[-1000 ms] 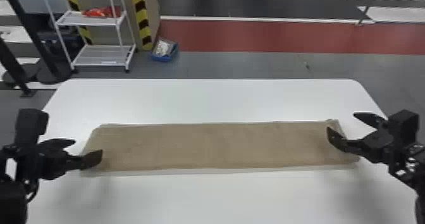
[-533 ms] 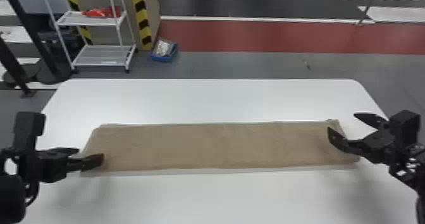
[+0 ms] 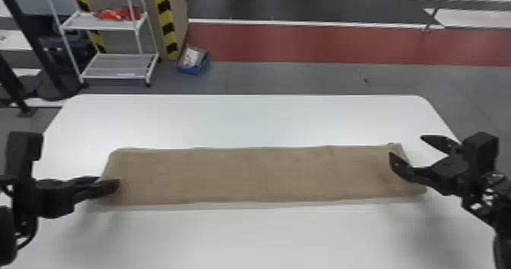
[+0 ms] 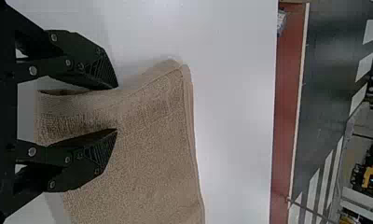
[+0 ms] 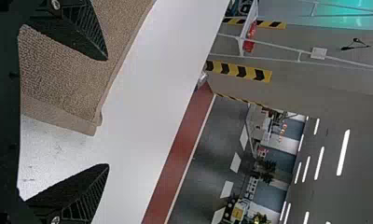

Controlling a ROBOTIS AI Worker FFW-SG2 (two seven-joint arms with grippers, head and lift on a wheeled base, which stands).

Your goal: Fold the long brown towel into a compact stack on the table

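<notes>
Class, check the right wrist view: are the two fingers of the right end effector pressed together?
No, the right end effector has its fingers spread wide, with part of the brown towel showing between them.

It looks like a workshop or lab area in a large industrial hall: a red lane (image 3: 342, 44) edged in white crosses the grey floor (image 3: 285, 78), yellow-and-black hazard striping (image 3: 165, 19) marks the corners beside a white shelf rack (image 3: 116, 67), and long strip lights (image 5: 343, 151) line the ceiling (image 5: 334, 112).
</notes>
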